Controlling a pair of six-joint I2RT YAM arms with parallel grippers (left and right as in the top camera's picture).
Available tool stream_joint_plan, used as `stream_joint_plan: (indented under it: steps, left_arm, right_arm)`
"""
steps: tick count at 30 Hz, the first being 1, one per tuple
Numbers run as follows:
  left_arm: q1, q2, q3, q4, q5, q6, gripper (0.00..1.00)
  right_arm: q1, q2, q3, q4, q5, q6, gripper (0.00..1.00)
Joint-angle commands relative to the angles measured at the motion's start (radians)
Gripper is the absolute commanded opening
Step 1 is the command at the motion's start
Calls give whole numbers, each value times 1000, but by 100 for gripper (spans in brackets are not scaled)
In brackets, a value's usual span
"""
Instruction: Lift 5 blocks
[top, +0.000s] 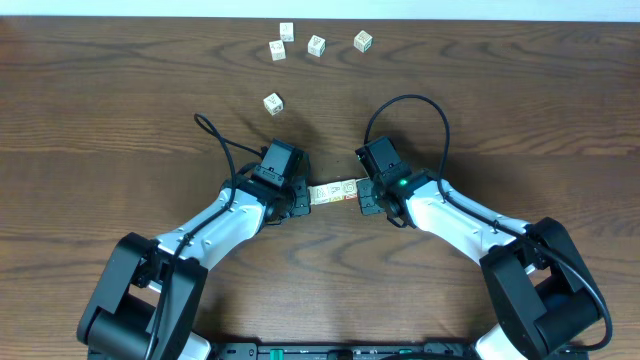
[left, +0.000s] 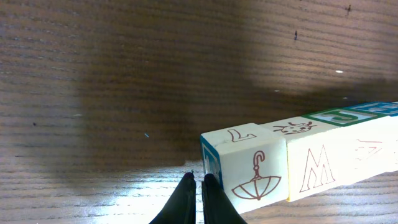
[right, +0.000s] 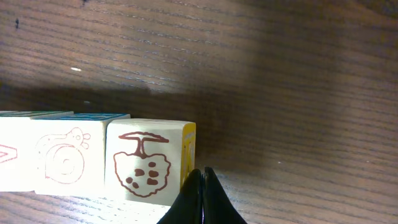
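A short row of several cream-white blocks (top: 333, 192) with printed faces lies end to end at the table's middle. My left gripper (top: 305, 197) is shut and its tip presses the row's left end, beside the umbrella block (left: 252, 171). On the other side my right gripper (top: 362, 190) is shut too, its tip against the yellow end face of the last block (right: 146, 158). Nothing sits between either pair of fingers (left: 186, 190) (right: 194, 186). Whether the row rests on the wood or hangs just above it, I cannot tell.
Several loose blocks lie farther back: one alone (top: 273, 103) and a cluster near the far edge (top: 316, 45). Both arms' cables arch over the wooden table (top: 520, 110) behind the grippers.
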Motion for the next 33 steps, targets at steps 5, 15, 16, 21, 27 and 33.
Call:
stream_joint_plan:
  steps: [5, 15, 16, 21, 27, 33]
  left_arm:
    - [-78, -47, 34, 64, 249, 6, 9]
    - [-78, -47, 34, 63, 249, 6, 17]
    - [-78, -47, 34, 63, 249, 6, 17]
    - [-78, -47, 34, 63, 249, 6, 22]
    - [-78, -47, 34, 63, 249, 6, 22]
    - [-78, -47, 34, 53, 234, 6, 22]
  right_arm:
    - [100, 8, 15, 33, -326, 5, 2]
    - [96, 8, 15, 17, -313, 5, 2]
    - [96, 8, 15, 17, -313, 5, 3]
    - [96, 8, 15, 5, -313, 5, 9]
    - [96, 8, 15, -4, -313, 5, 8]
    - [96, 8, 15, -5, -313, 5, 8]
